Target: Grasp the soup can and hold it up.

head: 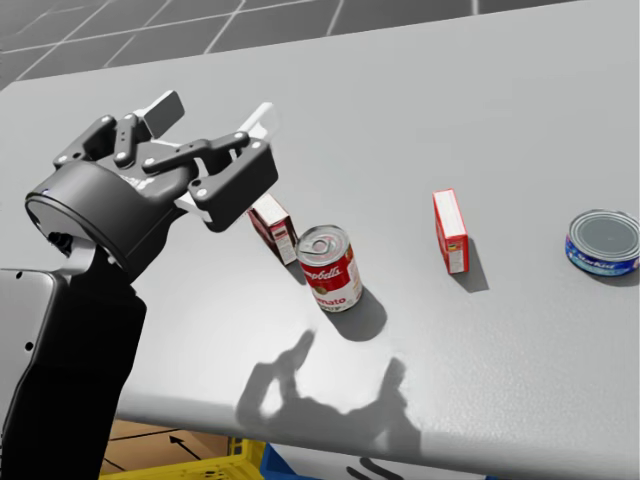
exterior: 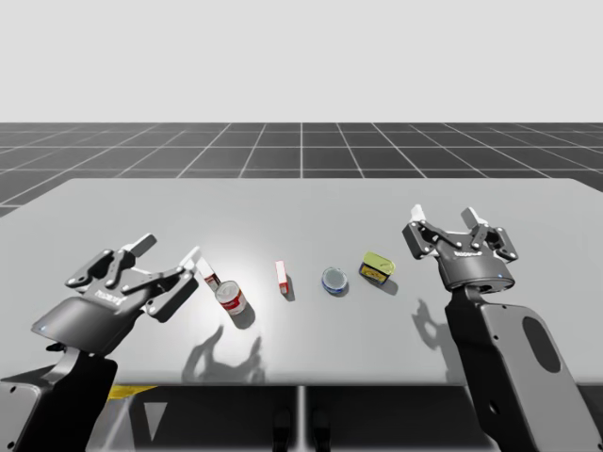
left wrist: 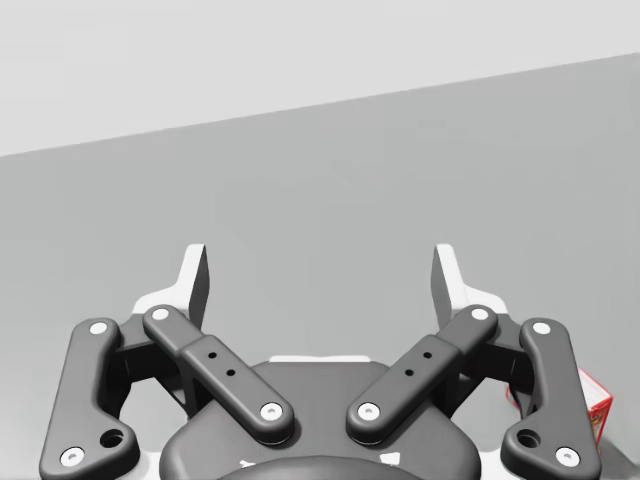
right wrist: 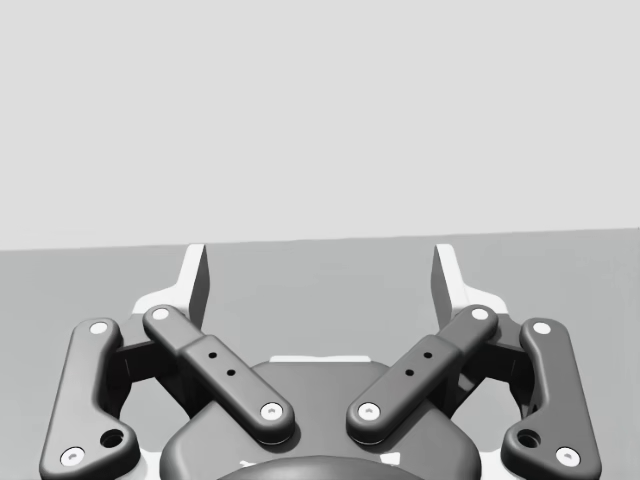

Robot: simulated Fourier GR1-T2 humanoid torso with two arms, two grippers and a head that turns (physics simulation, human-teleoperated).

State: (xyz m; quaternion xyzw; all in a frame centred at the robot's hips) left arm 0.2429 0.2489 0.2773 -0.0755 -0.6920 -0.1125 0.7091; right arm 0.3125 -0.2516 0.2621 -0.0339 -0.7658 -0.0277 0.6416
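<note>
My left tool [head: 215, 115] is spread wide with nothing between its fingers; it hovers above the desk [exterior: 301, 207], close over a small red box [head: 272, 225]; just beyond that box, the soup can [head: 328, 267] stands upright on the desk, untouched; farther along lie a second red box [head: 450, 230] and a flat blue can [head: 603, 242]; my right tool [exterior: 445, 218], also spread and empty, is well apart from the can. I judge the grasp not yet begun; closing in on the can, pinching it and lifting all remain.
</note>
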